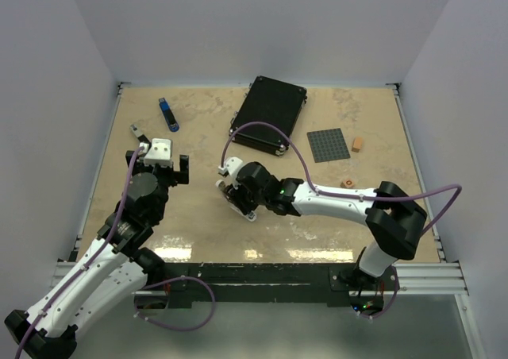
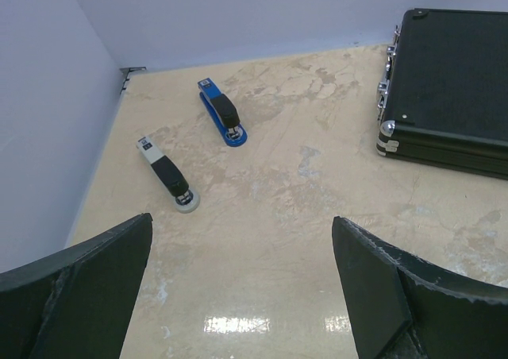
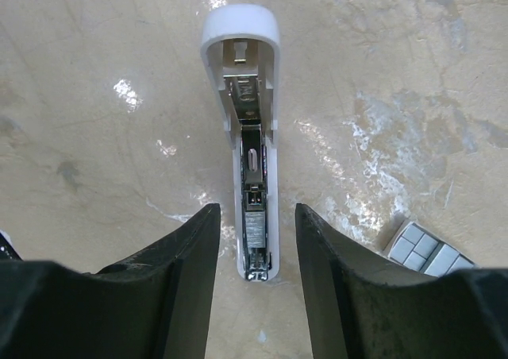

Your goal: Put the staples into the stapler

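A: Right pincer [image 3: 255, 208] is low over the bench [image 2: 302, 240], and the white stapler [image 3: 252, 129] lies flat right between its fingers.

B: Gripping it?

A: No. The fingers stand partly apart, with a sliver of bench showing on each side of the stapler. It's holding nothing.

B: And the stapler itself?

A: Lying open, its metal channel facing up and the rounded white end pointing away from the wrist camera. A ribbed silver strip [image 3: 254, 230] sits in the near end of the channel; it looks like staples.

B: What's that at the lower right of the wrist view?

A: A small pale block [image 3: 425, 248] with grey squares on it, half hidden behind the right finger. I can't tell what it is.

B: Left side?

A: Left pincer [image 2: 242, 224] hangs wide and empty, well apart from everything. Beyond it, by the left wall, lie a blue stapler [image 2: 222, 113] and a grey-and-black stapler [image 2: 168, 176]. A black case [image 2: 452, 81] lies shut at the far middle, with a grey square plate [image 1: 328, 144] and an orange cube [image 1: 358, 144] to its right.
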